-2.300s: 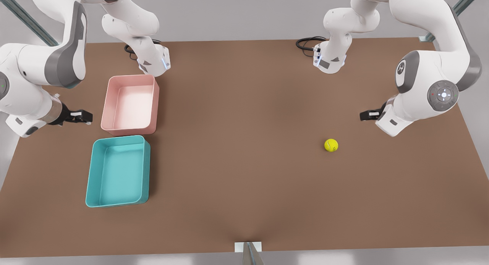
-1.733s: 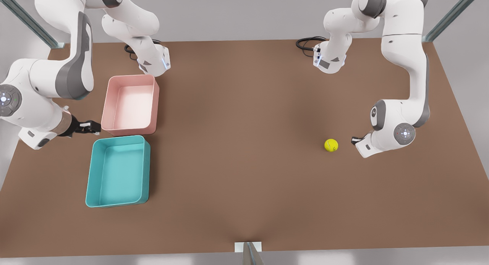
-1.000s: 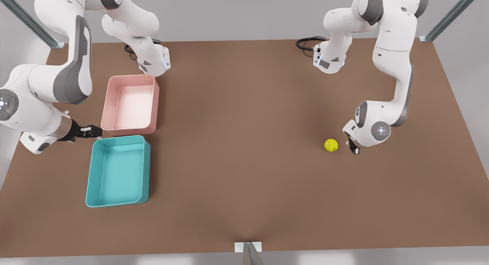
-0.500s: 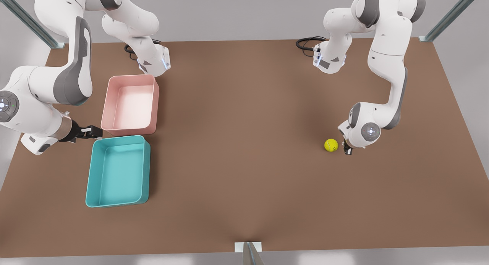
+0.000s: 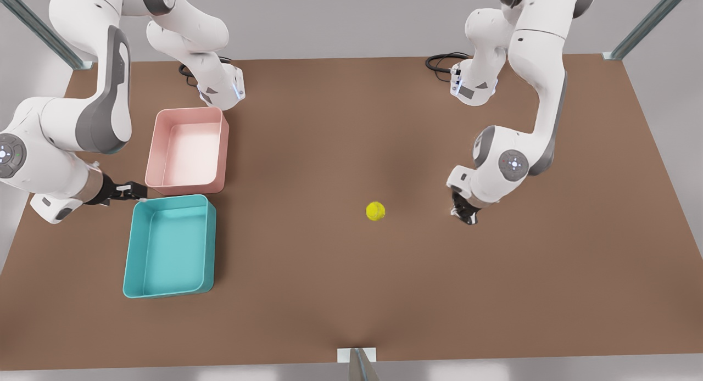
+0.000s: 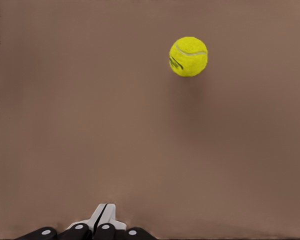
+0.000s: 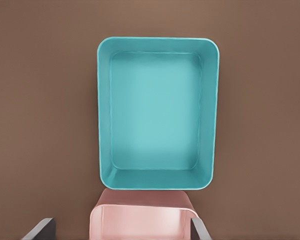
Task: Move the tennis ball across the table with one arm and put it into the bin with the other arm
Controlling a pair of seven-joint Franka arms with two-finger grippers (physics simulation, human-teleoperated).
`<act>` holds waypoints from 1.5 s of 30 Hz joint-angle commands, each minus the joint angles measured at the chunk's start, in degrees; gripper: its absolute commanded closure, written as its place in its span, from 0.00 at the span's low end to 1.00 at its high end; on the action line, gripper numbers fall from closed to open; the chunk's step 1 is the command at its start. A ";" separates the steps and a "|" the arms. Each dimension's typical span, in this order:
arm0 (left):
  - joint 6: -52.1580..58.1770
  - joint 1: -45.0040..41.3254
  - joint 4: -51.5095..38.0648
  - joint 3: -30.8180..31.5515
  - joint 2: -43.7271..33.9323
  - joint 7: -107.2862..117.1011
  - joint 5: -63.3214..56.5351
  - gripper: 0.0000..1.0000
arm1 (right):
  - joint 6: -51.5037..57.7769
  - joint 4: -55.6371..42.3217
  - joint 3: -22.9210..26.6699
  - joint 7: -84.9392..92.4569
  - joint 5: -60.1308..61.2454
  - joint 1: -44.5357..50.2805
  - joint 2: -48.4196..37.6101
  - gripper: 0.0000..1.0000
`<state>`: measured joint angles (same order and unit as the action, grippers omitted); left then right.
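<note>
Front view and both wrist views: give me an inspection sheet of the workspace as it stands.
Surface: brown table, flat.
Job's things: tennis ball loose mid-table, already nudged along.
Containers: teal bin and pink bin, both empty.
Grippers: left tool shut, beside the ball on the front view's right, apart from it; right tool open, waiting by the bins.
Cables: black loops at both arm bases.
Surroundings: grey walls, metal struts.

pink bin [image 7: 142,222] cut off by the right wrist view's edge, left end effector [image 6: 102,220] likewise cropped
</note>
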<state>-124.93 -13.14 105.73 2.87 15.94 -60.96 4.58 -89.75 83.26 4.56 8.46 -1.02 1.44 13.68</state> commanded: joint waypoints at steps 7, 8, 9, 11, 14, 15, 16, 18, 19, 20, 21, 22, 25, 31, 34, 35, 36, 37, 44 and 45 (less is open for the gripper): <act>53.82 4.18 -29.44 1.43 -0.64 66.48 -12.05 0.00 | -0.16 -0.03 0.01 0.06 0.06 -0.03 0.03 0.00; 53.47 4.09 -31.99 0.82 -0.91 71.15 -9.42 0.00 | -0.16 -0.03 0.01 0.06 0.06 -0.03 0.03 0.00; 52.16 3.65 -31.64 -3.74 -3.28 74.30 -2.22 0.00 | -0.16 -0.03 0.01 0.06 0.06 0.05 0.03 0.00; 49.60 3.65 -31.64 -4.10 -3.54 82.58 -0.80 0.00 | -0.16 -0.03 0.01 0.06 0.15 -0.03 0.03 0.00; 50.04 4.35 -31.73 -3.84 -3.45 82.66 -0.97 0.00 | -0.16 -0.03 0.01 0.06 0.41 -0.03 0.12 0.00; 51.27 4.70 -31.73 -4.01 -3.72 82.58 -0.98 0.00 | -0.07 -0.03 0.10 0.06 0.41 -0.03 0.21 0.00; 52.33 5.06 -31.99 -3.84 -3.98 82.58 -1.50 0.00 | 0.02 -0.20 0.01 -0.02 0.50 -0.03 0.47 0.00; 52.42 6.02 -32.08 -4.01 -3.90 78.01 -3.17 0.00 | 0.02 -0.20 0.01 -0.02 0.50 -0.03 0.47 0.00; 52.42 6.11 -32.08 -3.84 -3.89 78.27 -3.17 0.00 | 0.02 -0.20 0.01 -0.02 0.50 -0.03 0.47 0.00; 52.50 6.11 -32.08 -3.75 -3.98 78.18 -3.09 0.00 | 0.02 -0.20 0.01 -0.02 0.50 -0.03 0.47 0.00; 53.82 6.02 -32.08 -3.57 -3.98 78.27 -3.08 0.00 | 0.02 -0.12 0.01 0.06 0.50 -0.03 0.47 0.00; 54.88 6.02 -32.08 -3.40 -3.98 78.27 -3.08 0.00 | -0.07 -0.12 0.01 -0.02 0.50 0.05 0.65 0.00; 55.14 6.02 -32.08 -3.40 -3.98 78.18 -3.08 0.00 | -0.33 -0.20 0.01 -0.90 2.17 0.40 1.44 0.00; 55.32 6.02 -31.99 -3.31 -3.98 78.10 -3.08 0.00 | -7.89 -2.57 -0.34 -24.45 8.14 11.74 10.40 0.00; 55.75 5.85 -31.81 -3.31 -3.98 78.18 -3.08 0.00 | -14.22 -2.75 -0.43 -42.99 8.49 19.30 14.01 0.00; 56.02 5.76 -31.82 -3.31 -3.98 78.27 -3.17 0.00 | -16.06 -2.66 -0.43 -46.77 8.41 21.93 14.80 0.00; 56.02 5.76 -31.81 -3.31 -3.98 78.36 -3.08 0.00 | -17.65 -2.66 -0.43 -50.47 8.49 23.69 16.12 0.00; 56.02 5.76 -31.73 -3.31 -3.98 78.36 -3.08 0.00 | -18.79 -2.58 -0.43 -52.49 8.49 25.10 16.82 0.00; 56.20 5.76 -31.55 -3.14 -3.98 78.36 -3.08 0.00 | -28.46 -2.58 -0.52 -60.23 10.77 34.06 23.06 0.00; 56.20 5.76 -31.55 -3.14 -3.89 78.36 -3.17 0.00 | -30.04 -2.49 -0.52 -60.23 11.22 34.33 24.02 0.00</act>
<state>-69.00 -7.39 74.20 -0.27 12.06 10.23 1.50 -113.19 80.81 4.04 -23.16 8.73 35.37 37.39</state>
